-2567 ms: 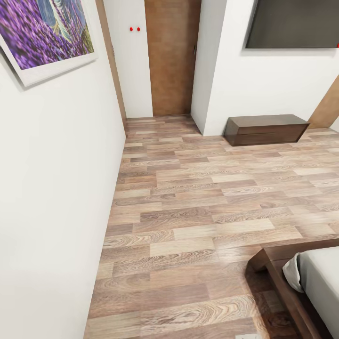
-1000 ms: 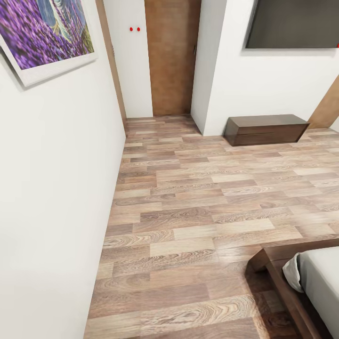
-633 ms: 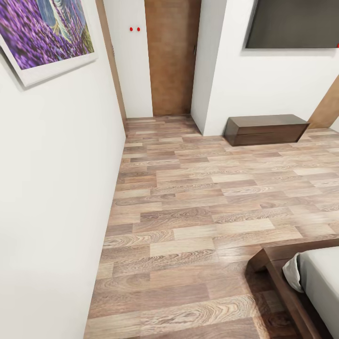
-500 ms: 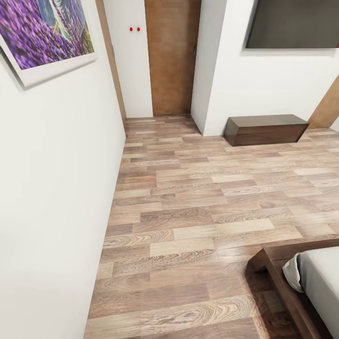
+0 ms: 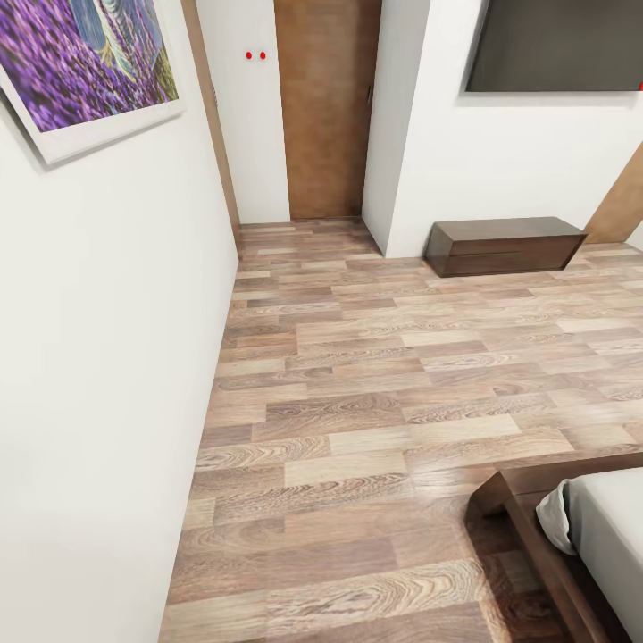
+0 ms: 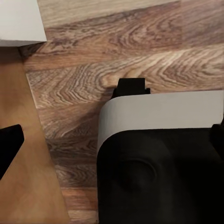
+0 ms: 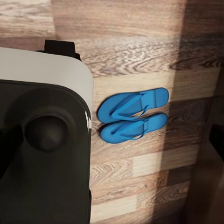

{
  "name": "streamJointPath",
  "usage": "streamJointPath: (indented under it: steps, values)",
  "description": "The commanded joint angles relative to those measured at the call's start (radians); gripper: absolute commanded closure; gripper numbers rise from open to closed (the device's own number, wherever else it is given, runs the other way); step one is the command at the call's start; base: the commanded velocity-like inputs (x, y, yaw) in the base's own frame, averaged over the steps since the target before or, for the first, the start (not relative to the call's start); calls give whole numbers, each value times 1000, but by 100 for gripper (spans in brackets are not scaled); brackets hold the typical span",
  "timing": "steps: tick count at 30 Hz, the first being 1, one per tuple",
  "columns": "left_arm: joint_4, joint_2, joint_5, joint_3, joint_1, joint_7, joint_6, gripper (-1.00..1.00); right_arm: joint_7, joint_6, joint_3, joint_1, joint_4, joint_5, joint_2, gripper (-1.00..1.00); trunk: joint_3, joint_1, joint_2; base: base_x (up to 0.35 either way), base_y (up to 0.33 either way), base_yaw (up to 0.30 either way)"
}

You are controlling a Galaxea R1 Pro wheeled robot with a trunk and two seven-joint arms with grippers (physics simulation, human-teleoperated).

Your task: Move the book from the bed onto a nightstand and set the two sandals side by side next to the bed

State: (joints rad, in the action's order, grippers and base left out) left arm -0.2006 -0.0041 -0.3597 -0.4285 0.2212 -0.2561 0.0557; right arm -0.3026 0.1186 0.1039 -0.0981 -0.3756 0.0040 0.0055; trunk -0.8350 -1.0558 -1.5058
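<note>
Sandals [image 7: 133, 115] lie paired side by side on the plank floor [image 5: 357, 402], seemingly at the edge of the bed's shadow, so that half looks done; bed [image 5: 589, 536] corner shows, book and nightstand unsighted, both pincers' state cannot be told.

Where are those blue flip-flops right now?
In the right wrist view, the two blue sandals lie side by side on the wood-plank floor, close beside the robot's grey-and-black base.
</note>
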Motion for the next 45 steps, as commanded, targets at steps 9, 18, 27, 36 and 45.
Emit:
streamJointPath:
  steps: [9, 18, 27, 36, 45]
  values:
    - [1, 8, -9, -9, 0, -5, 4, -100, -7, 9, 9, 0, -1, 1, 0, -100, -1, 0, 0, 0, 0, 0]
    - [1, 10, -5, -11, -6, -5, 4, -100, -7, 9, 9, 0, 0, 0, 0, -100, -1, 0, 0, 0, 0, 0]
    - [1, 10, -1, -12, -36, -5, 4, -100, -7, 9, 10, 0, 0, 0, 1, -100, -1, 0, 0, 0, 0, 0]
    - [1, 10, 1, -14, -52, -4, 4, -100, -7, 9, 10, 0, 0, -1, 3, -100, -1, 0, 0, 0, 0, 0]
    - [1, 9, 3, -17, -67, -5, 4, -100, -8, 10, 8, 0, 3, -3, 2, -100, -1, 0, 0, 0, 0, 0]
